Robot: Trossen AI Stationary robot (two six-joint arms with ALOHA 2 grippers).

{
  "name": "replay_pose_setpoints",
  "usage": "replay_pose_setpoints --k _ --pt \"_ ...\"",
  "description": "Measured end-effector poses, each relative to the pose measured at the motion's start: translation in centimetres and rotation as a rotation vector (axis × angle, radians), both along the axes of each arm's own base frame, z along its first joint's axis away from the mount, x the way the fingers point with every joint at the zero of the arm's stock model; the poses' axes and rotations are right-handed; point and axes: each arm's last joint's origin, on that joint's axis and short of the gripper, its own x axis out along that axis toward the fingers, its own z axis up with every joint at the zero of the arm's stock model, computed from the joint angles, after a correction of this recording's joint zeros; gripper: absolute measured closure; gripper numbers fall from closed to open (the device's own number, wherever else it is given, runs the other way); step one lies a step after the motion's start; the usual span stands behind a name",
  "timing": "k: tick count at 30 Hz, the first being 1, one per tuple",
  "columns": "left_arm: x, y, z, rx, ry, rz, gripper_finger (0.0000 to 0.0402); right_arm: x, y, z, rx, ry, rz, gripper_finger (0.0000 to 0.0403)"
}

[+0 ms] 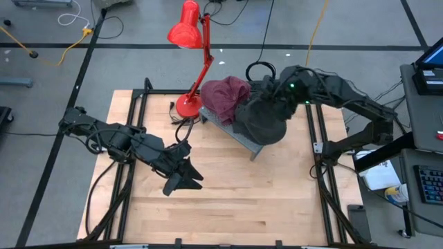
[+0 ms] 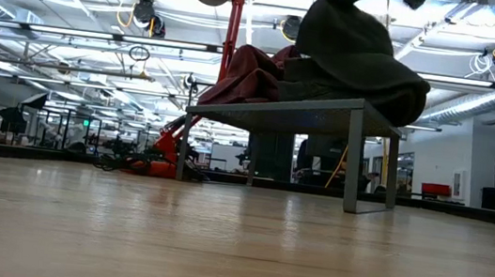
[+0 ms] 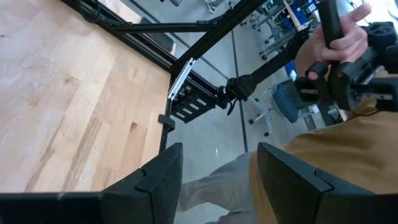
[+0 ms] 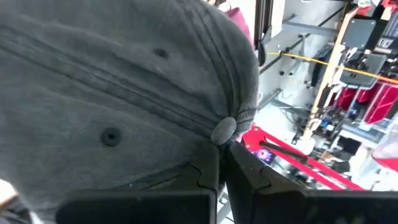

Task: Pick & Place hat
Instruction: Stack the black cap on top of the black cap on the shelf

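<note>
— Around the dark grey cloth cap?
— Sitting on a small grey metal bench near the far side of the pale wooden tabletop. Crowded there by a crumpled maroon cloth hat, just beside and touching. Close behind, a red desk lamp, round base on the wood, arm slanting up over the bench.
— Grippers?
— Right gripper over the bench, jaws pinched narrow on the grey cap's crown by its top button. Left gripper high over the table's middle, well apart from the bench, jaws spread wide, holding nothing.
— Any writing?
— None readable.
— Beyond the table?
— Black frame rails along both table edges, grey floor with cables, open workshop with ceiling lights and pipes. In the left wrist view, a person in a mustard top, one hand on a black handle.
</note>
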Motion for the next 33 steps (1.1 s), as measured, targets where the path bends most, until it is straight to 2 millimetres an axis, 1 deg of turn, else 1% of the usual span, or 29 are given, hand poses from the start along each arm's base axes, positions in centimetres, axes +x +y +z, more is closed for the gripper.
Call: replay_pose_setpoints --k 5,10,13,17,22,25,29,33 --pt "0.0 0.0 0.0 0.000 -0.001 0.000 0.0190 1.2 -1.5 -2.3 -0.062 -0.003 0.033 0.0399" --pt "0.0 0.0 0.0 -0.002 0.000 0.000 0.0190 2.3 -2.8 -5.4 -0.108 -0.004 0.069 0.0399" --pt "0.0 0.0 0.0 -0.013 0.006 0.004 0.0190 2.7 -3.7 -7.1 -0.147 -0.014 0.068 0.0399" --pt "0.0 0.0 0.0 -0.019 0.009 0.007 0.0190 2.7 -4.7 -8.8 -0.163 -0.017 0.044 0.0398" --pt "0.0 0.0 0.0 -0.019 0.009 0.006 0.0190 2.4 -5.3 -10.1 -0.119 -0.014 0.031 0.0398" --pt "0.0 0.0 0.0 -0.015 0.007 0.005 0.0190 2.5 -5.3 -10.7 -0.111 -0.018 0.038 0.0389" --pt "-0.1 -0.1 0.0 -0.025 0.012 -0.030 0.0190 2.5 -5.2 -11.0 -0.036 -0.047 0.035 0.0359" --pt "-0.1 -0.2 0.0 -0.040 0.020 -0.076 0.0190 2.5 -5.2 -11.0 0.040 -0.088 0.005 0.0320"
